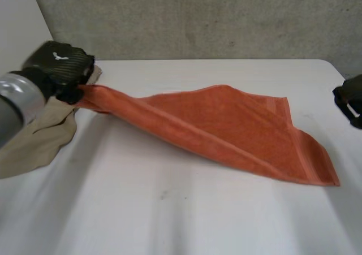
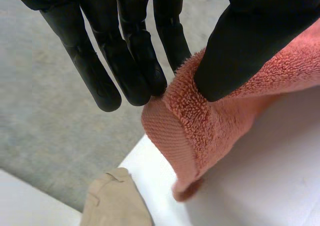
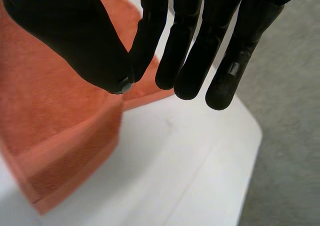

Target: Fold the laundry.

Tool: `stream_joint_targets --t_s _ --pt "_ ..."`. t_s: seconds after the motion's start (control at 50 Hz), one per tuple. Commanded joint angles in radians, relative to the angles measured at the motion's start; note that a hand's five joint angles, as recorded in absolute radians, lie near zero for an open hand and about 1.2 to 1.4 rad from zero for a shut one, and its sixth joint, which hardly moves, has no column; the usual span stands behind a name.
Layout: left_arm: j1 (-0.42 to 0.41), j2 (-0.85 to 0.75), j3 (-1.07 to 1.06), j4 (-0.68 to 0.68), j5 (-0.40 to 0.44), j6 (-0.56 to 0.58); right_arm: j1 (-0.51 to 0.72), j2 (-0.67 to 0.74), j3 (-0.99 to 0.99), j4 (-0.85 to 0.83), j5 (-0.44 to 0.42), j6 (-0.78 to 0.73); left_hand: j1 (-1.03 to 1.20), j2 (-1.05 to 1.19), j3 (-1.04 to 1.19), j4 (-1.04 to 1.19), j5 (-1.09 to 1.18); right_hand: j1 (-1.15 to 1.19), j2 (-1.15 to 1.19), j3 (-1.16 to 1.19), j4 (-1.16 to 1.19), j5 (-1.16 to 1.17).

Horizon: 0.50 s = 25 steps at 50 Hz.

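Note:
An orange towel (image 1: 226, 128) is stretched across the white table (image 1: 169, 215). Its left corner is lifted off the table and its right end lies flat. My left hand (image 1: 59, 68) holds that lifted corner at the table's far left. In the left wrist view the thumb and fingers of my left hand (image 2: 240, 45) pinch the corner of the towel (image 2: 200, 121). My right hand (image 1: 350, 99) hovers at the table's right edge, apart from the towel. In the right wrist view my right hand (image 3: 75, 35) has its thumb closed against its fingers with nothing between, above the towel's (image 3: 50, 110) hemmed edge.
A beige cloth (image 1: 39, 136) lies crumpled at the table's left edge under my left arm; it also lies below the held corner (image 2: 115, 201). The table's rounded corner (image 3: 252, 131) is near my right fingertips, with grey floor (image 3: 290, 151) beyond.

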Motion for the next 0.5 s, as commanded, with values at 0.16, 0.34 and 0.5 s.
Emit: stream_joint_targets --t_s 0.16,0.34,0.5 --pt "0.021 -0.021 -0.171 0.113 0.000 -0.072 0.028 0.142 0.022 0.006 -0.015 0.078 0.281 0.203 0.209 0.198 0.269 -0.154 -0.338 -0.339 -0.348 -0.332" --pt "-0.003 -0.013 -0.050 0.177 -0.003 -0.222 0.110 0.099 0.327 -0.316 -0.090 0.489 0.281 0.203 0.209 0.198 0.269 -0.627 -0.811 -0.812 -0.821 -0.805" --pt "-0.063 0.073 0.048 0.176 -0.004 -0.314 0.281 0.028 0.464 -0.459 -0.119 0.716 0.281 0.203 0.209 0.198 0.269 -0.639 -0.823 -0.824 -0.833 -0.817"
